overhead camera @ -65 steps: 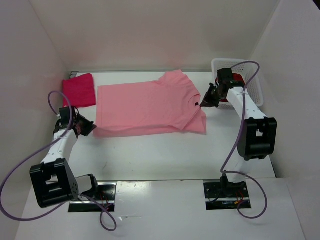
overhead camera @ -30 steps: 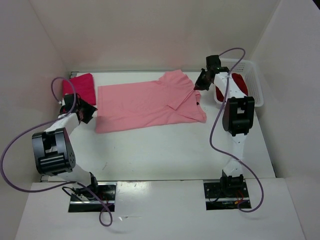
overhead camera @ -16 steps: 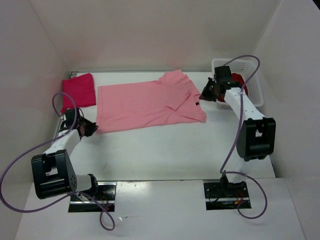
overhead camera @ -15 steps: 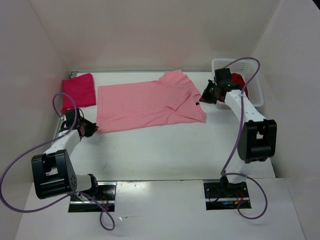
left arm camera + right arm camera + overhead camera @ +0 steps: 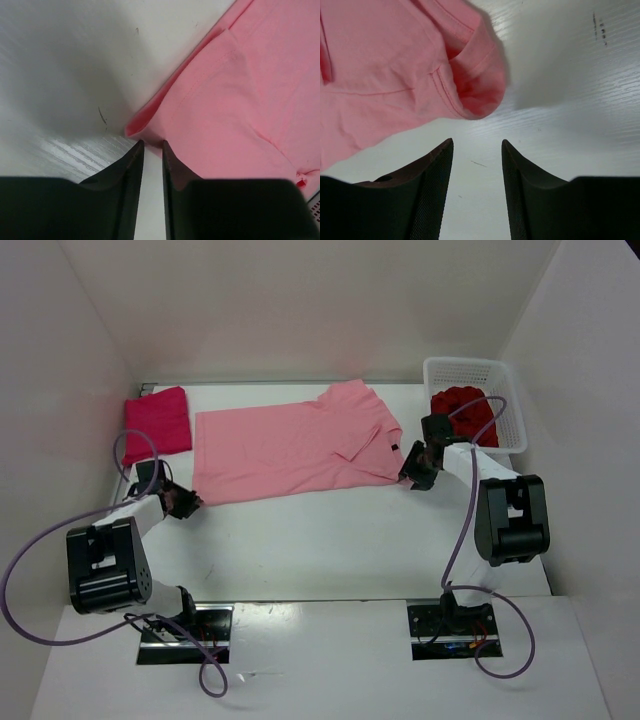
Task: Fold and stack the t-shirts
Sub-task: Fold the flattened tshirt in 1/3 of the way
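The salmon pink t-shirt point(image 5: 290, 448) lies spread flat across the middle of the table. A magenta-red t-shirt point(image 5: 158, 420) sits folded at the back left. A dark crimson t-shirt point(image 5: 466, 412) is bunched inside the white basket point(image 5: 470, 368). My left gripper point(image 5: 188, 503) is at the pink shirt's near left corner. In the left wrist view its jaws point(image 5: 151, 144) stand a narrow gap apart, bare table between them, tips at the hem point(image 5: 134, 129). My right gripper point(image 5: 410, 476) is open at the near right corner, with the rolled sleeve edge point(image 5: 477, 92) just beyond its tips point(image 5: 477, 142).
White walls close in the table on three sides. The basket stands at the back right, close behind the right arm. Purple cables loop from both arms. Bare white table point(image 5: 330, 540) lies between the shirt and the arm bases.
My right gripper has opened and come down from the collar side to the near right corner. The left gripper has come down at the near left corner.
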You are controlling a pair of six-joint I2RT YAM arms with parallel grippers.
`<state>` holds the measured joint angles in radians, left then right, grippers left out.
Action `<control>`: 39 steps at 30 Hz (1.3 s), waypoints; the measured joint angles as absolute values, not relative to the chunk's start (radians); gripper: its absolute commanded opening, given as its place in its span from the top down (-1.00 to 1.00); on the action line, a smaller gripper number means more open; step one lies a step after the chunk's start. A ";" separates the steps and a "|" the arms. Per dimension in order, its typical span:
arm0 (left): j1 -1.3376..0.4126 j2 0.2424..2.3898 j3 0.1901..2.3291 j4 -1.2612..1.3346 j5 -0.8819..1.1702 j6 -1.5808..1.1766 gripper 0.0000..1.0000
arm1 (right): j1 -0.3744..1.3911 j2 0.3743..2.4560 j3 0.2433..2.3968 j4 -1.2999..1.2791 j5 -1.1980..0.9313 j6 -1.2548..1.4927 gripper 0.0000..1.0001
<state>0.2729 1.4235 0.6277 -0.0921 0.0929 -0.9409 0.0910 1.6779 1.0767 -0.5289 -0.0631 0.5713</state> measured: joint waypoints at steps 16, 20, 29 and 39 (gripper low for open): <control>0.273 1.512 0.657 -0.029 0.079 -0.969 1.00 | 0.091 1.794 1.116 -0.440 0.013 0.630 0.37; 0.273 1.517 0.664 -0.030 0.068 -0.969 1.00 | 0.091 1.836 1.147 -0.418 0.016 0.635 0.70; 0.271 1.521 0.693 -0.077 0.025 -0.937 1.00 | 0.091 1.837 1.144 -0.412 0.016 0.666 0.99; 0.283 1.450 0.696 -0.225 -0.011 -0.861 1.00 | 0.079 1.562 1.001 -0.546 -0.049 0.664 0.99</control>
